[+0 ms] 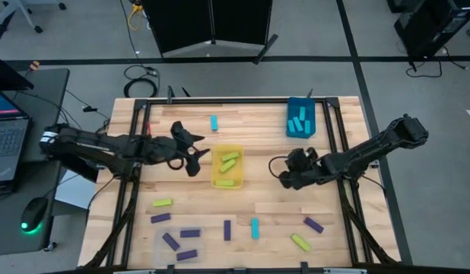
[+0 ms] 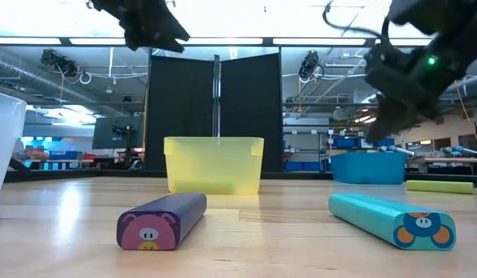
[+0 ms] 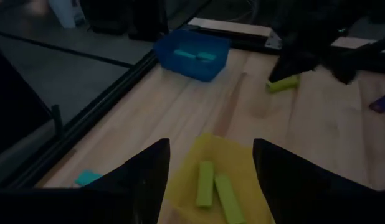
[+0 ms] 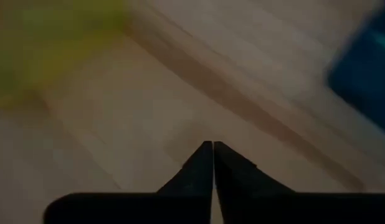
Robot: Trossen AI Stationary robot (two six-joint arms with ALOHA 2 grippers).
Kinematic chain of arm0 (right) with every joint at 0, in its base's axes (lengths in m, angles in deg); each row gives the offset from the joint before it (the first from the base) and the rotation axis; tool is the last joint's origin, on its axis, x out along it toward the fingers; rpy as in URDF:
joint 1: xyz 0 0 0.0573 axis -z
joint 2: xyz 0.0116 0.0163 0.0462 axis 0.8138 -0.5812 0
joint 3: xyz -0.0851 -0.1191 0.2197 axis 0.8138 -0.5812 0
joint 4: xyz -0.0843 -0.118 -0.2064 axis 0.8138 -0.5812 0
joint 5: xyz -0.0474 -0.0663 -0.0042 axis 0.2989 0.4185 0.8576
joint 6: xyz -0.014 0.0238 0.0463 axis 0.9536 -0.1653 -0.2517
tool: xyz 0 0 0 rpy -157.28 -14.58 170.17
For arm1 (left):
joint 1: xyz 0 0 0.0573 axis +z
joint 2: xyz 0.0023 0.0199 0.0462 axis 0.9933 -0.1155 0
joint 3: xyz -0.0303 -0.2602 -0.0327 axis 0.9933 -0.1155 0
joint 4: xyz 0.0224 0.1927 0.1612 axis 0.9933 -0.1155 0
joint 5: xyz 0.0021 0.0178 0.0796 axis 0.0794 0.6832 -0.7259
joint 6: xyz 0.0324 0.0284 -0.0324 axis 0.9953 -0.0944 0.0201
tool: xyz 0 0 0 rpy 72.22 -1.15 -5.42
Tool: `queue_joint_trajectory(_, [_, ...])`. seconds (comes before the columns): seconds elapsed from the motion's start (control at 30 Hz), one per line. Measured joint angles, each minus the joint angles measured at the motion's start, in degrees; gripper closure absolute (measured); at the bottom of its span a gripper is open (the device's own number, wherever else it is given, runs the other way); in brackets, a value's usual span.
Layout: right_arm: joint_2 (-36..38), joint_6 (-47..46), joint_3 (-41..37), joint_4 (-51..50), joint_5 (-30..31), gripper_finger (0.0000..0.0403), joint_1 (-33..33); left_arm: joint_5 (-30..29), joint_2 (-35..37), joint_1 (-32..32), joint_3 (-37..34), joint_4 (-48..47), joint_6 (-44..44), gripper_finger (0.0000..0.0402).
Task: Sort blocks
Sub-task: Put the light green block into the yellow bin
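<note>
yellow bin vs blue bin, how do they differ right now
The yellow bin sits mid-table beside the open left gripper; the blue bin sits toward the far right edge. The yellow bin holds yellow-green blocks; the blue bin holds cyan blocks. In the low view the yellow bin looks translucent, the blue bin solid. Both are open-topped rectangular bins, each filled with blocks matching its own colour.

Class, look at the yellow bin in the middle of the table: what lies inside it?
The yellow bin holds yellow-green blocks: three show from above, two in the left wrist view. In the low view its wall hides them all. The open left pincer hovers beside its rim.
</note>
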Motion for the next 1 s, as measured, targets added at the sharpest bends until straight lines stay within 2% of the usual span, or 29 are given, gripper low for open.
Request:
queue_joint_trajectory(0.1, [0.24, -4.40, 0.00, -6.13, -4.36, 0.0347, 0.41, -0.66, 1.82, -1.48, 0.00, -1.31, -0.81, 0.0165])
queue_joint_trajectory(0.3, [0.30, -4.86, 0.02, -10.37, -11.58, 0.0255, 0.24, -5.30, 4.43, -4.07, 0.00, -2.45, -0.82, 0.0165])
queue_joint_trajectory(0.43, [0.30, -4.82, 0.02, -13.17, -12.63, 0.0198, 0.22, -7.24, 5.11, -4.82, 0.00, -3.23, -0.85, 0.0165])
queue_joint_trajectory(0.57, [0.30, -4.81, -1.06, -13.84, -12.97, 0.0160, 0.22, -7.24, 5.04, -4.87, 0.00, -3.75, -1.26, 0.0165])
queue_joint_trajectory(0.8, [0.28, -6.68, -7.75, -7.99, -14.46, 0.0145, 0.22, -7.23, 5.04, -4.98, 0.00, -4.31, -1.19, 0.0165])
queue_joint_trajectory(1.0, [0.50, -9.11, -10.66, -5.86, -13.94, 0.0179, 0.14, -7.20, 5.04, -5.24, 0.00, -4.32, -1.00, 0.0165])
